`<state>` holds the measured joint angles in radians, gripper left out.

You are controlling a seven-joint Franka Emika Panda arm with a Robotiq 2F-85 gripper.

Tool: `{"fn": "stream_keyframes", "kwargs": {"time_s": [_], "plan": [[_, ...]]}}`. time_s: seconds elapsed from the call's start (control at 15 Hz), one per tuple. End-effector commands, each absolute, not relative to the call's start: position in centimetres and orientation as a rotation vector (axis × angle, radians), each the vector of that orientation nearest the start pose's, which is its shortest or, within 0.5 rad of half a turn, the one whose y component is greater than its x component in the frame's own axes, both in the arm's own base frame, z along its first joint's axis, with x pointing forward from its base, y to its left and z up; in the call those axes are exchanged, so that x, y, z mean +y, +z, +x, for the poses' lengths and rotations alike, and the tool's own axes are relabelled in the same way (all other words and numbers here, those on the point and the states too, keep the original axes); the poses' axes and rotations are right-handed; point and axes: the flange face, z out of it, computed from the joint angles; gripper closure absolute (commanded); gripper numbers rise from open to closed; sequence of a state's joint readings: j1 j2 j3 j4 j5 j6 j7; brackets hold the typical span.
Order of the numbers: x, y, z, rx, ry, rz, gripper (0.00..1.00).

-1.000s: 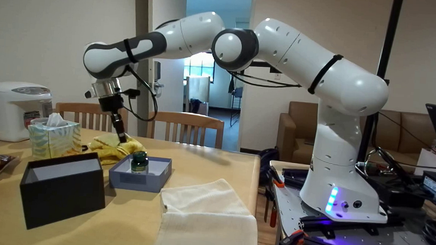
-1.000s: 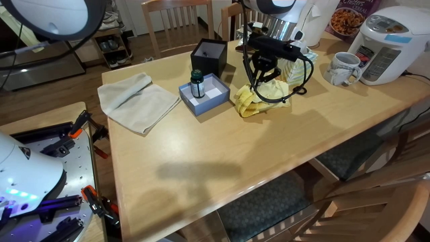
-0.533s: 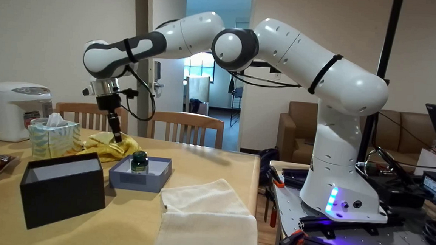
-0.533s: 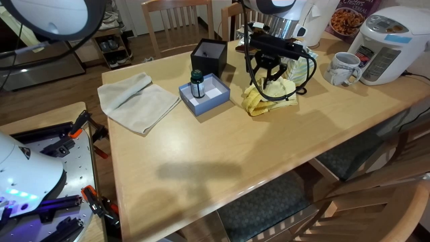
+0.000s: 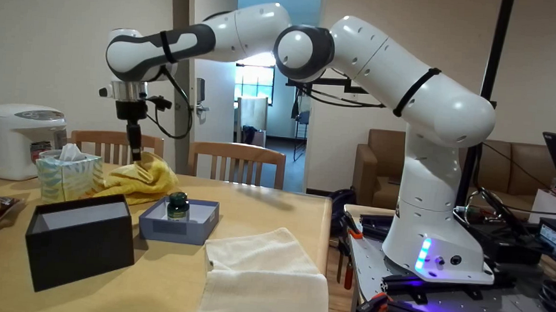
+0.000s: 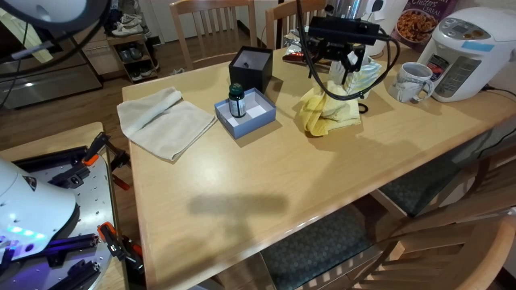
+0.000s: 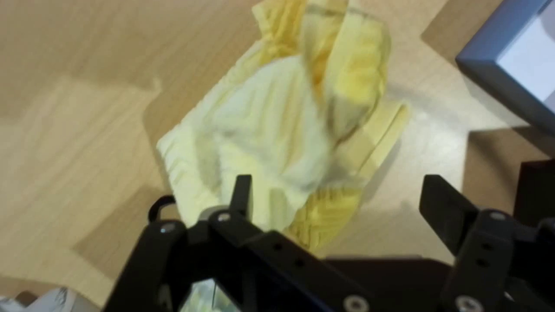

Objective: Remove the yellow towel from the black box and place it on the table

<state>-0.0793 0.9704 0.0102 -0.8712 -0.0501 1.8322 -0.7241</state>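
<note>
My gripper [image 7: 340, 195] points down over the yellow towel [image 6: 330, 112], its fingers [image 7: 446, 216] standing wide apart; in the wrist view one shows against the pale folds and the other against bare table [image 7: 86, 143]. The towel lies crumpled on the table, outside the black box [image 5: 81, 255], with a fold raised in a peak just beneath me; whether my fingers brush that fold, I cannot tell. The black box stands upright, its mouth facing up, and just beside it sits a shallow blue box [image 6: 256, 123] with a green-capped bottle [image 6: 238, 104] upright in it. A dark loop [image 7: 163, 201] rests by the towel's edge. The tissue box [image 5: 69, 182] is just beside the towel too; I cannot tell if they touch. Beyond stand a marbled mug [image 6: 408, 88] and a white water dispenser [image 6: 459, 52]. A beige cloth [image 6: 173, 129], one edge folded over, lies well apart from the towel, with the blue box between them
</note>
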Motion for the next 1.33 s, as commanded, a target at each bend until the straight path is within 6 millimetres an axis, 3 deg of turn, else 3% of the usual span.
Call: {"fn": "stream_keyframes", "kwargs": {"time_s": [0.0,0.2,0.4,0.8,1.07,1.13,1.27], "plan": [[-6.3,36.2,77.9,-1.029,-0.104,-3.031,0.00],[-6.3,39.0,77.6,-1.031,-0.175,-3.039,0.00],[-5.2,41.6,75.7,-1.060,-0.128,-2.935,0.00],[0.3,48.0,70.0,-1.310,0.011,-2.610,0.00],[4.3,49.2,66.5,-1.334,0.151,-2.499,0.00],[3.3,49.4,68.4,-1.326,0.108,-2.555,0.00],[4.5,49.3,67.5,-1.342,0.138,-2.529,0.00]]}}
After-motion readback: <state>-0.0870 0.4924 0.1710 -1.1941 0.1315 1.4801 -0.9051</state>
